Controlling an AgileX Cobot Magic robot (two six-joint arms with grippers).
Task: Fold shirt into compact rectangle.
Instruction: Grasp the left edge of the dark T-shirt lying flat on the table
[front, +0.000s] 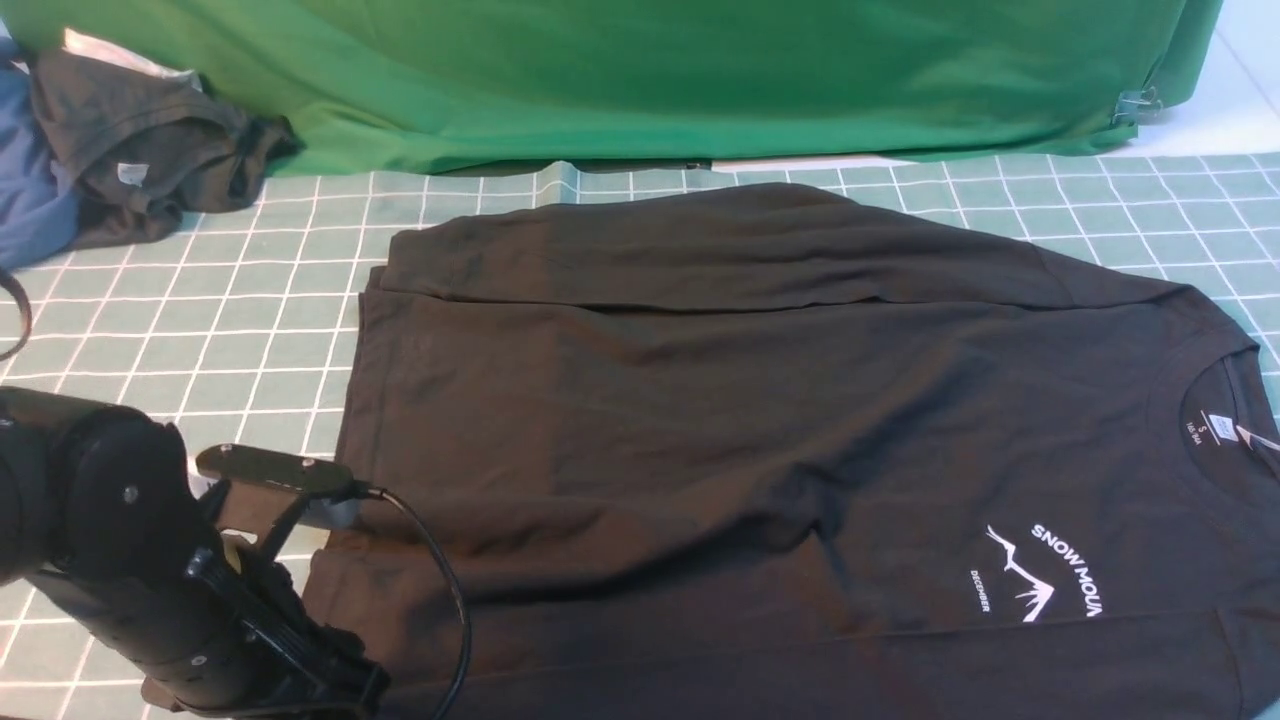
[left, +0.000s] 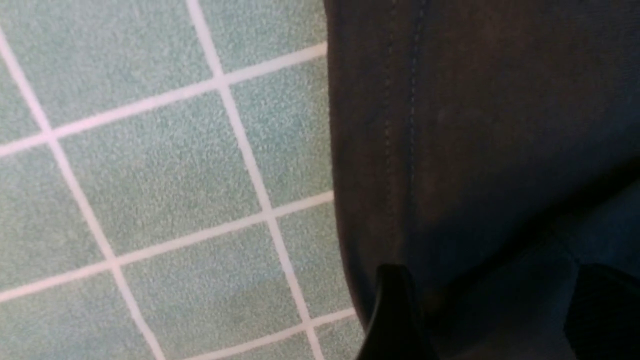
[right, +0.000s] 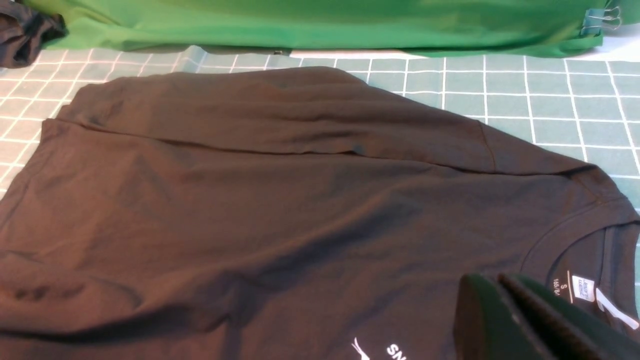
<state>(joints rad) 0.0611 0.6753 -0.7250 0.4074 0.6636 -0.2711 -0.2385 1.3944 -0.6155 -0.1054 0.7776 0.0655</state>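
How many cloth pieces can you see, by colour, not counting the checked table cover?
Black: 1, the shirt
Dark grey: 1, the bunched garment
Blue: 1, the blue cloth beside that garment
Green: 1, the green backdrop cloth
Total: 4

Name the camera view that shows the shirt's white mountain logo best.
The front view: the logo shows clearly on the shirt, mountain outline and lettering both. The right wrist view catches only a sliver, cut off at the picture's edge. The left wrist view shows just a stitched hem, no logo.
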